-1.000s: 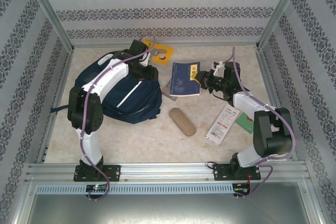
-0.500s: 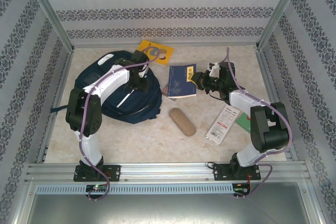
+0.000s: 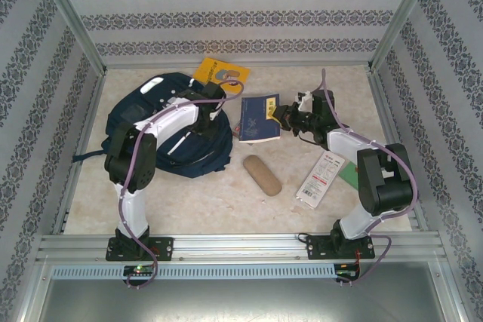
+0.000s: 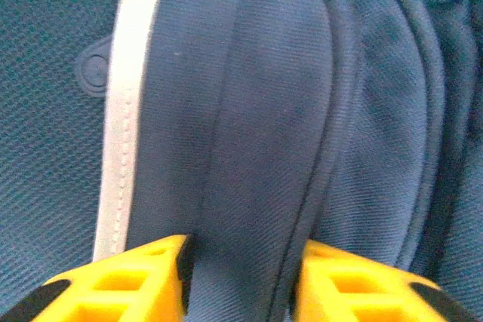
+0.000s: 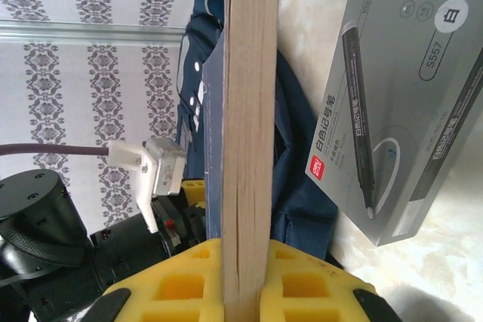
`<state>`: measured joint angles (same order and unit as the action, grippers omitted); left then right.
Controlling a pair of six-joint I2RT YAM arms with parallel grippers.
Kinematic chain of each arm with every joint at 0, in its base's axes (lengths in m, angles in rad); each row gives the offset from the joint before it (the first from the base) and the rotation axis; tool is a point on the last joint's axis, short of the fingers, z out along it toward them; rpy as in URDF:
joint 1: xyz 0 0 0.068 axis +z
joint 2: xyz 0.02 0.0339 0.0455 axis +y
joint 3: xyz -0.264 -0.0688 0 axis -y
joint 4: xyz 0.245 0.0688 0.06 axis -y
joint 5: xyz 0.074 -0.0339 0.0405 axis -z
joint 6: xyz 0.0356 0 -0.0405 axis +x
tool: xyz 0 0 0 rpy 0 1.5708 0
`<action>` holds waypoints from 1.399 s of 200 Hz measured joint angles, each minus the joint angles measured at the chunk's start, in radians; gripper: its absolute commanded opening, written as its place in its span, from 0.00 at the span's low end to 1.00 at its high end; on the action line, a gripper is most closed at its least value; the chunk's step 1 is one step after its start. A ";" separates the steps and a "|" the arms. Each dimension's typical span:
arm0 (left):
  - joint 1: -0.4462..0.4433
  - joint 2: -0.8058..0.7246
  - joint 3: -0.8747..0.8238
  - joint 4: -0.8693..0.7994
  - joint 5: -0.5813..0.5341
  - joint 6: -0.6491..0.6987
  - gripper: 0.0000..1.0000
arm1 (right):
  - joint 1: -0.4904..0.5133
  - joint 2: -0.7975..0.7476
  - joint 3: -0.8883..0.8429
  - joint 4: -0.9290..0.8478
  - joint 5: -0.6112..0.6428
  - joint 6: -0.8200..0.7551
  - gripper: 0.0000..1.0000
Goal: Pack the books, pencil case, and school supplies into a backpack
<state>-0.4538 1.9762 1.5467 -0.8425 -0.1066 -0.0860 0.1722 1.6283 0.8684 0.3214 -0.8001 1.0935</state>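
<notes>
The left gripper (image 4: 241,284) pinched a raised fold of the backpack (image 4: 264,96). The navy fabric filled the narrow gap between its jaws and touched both fingers, and a white stripe (image 4: 124,111) ran just beside the fold. The right gripper (image 5: 243,269) was clamped tight on a navy book (image 5: 249,96) held edge-on, its pale page edge running straight out from between the jaws. The grey pen box (image 5: 407,111) lay just right of those jaws. The pencil case (image 3: 262,175) lay well apart from both grippers.
</notes>
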 measured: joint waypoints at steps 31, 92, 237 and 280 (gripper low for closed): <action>-0.016 0.001 0.000 0.003 -0.022 0.002 0.00 | 0.003 0.016 0.008 0.004 0.000 0.003 0.00; 0.014 -0.093 0.027 -0.013 0.006 -0.042 0.00 | 0.047 0.037 0.035 0.010 0.008 0.008 0.00; 0.207 -0.204 0.195 -0.056 0.316 -0.204 0.00 | 0.378 0.436 0.349 0.251 0.242 0.225 0.00; 0.227 -0.204 0.205 -0.066 0.362 -0.218 0.00 | 0.449 0.579 0.536 0.273 0.417 0.270 0.05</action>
<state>-0.2268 1.7718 1.7519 -0.9089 0.2550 -0.3042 0.6212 2.2074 1.4040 0.5945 -0.3828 1.3636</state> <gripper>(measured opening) 0.068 0.105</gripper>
